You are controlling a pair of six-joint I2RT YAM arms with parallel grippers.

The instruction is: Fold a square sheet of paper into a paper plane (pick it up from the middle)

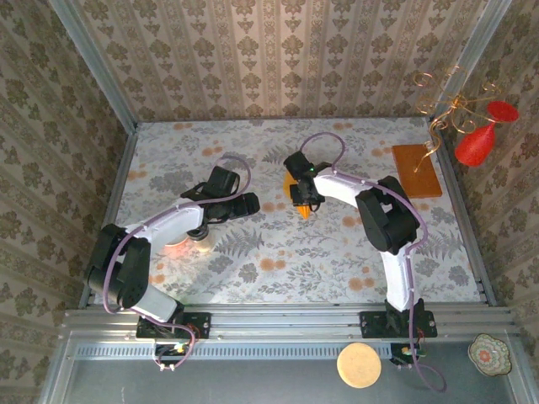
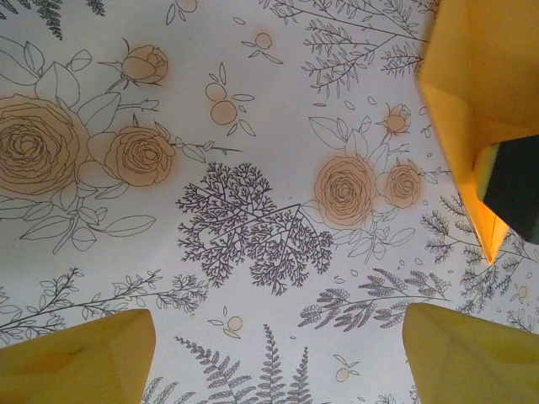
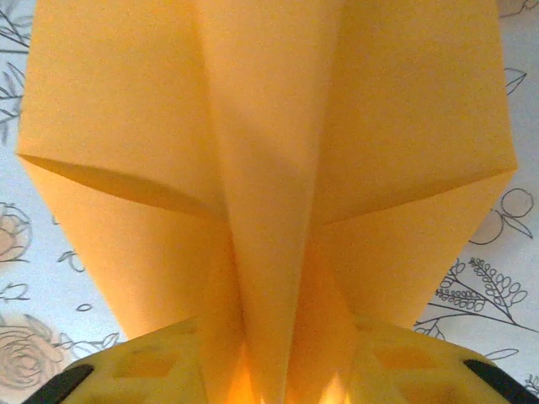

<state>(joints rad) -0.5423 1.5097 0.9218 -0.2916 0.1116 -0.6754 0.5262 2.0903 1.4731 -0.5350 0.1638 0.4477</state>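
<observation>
Right wrist view: we are looking at the paper plane [image 3: 269, 168], a folded orange-yellow dart whose raised centre crease is running down between the yellow fingers [image 3: 152, 362] of the right gripper [image 3: 274, 374], and we cannot tell whether they are pinching it or only flanking it. From above, we are seeing it near the middle of the floral table [image 1: 337, 252], with the left gripper [image 2: 278, 362] hovering nearby, jaws spread wide and holding nothing.

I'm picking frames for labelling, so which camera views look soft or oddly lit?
Right wrist: the paper plane sits close and looks soft, with a glow near the right fingers. Left wrist: tablecloth print crisp, left fingers slightly blurred. Top external: evenly lit, walls splayed.
</observation>
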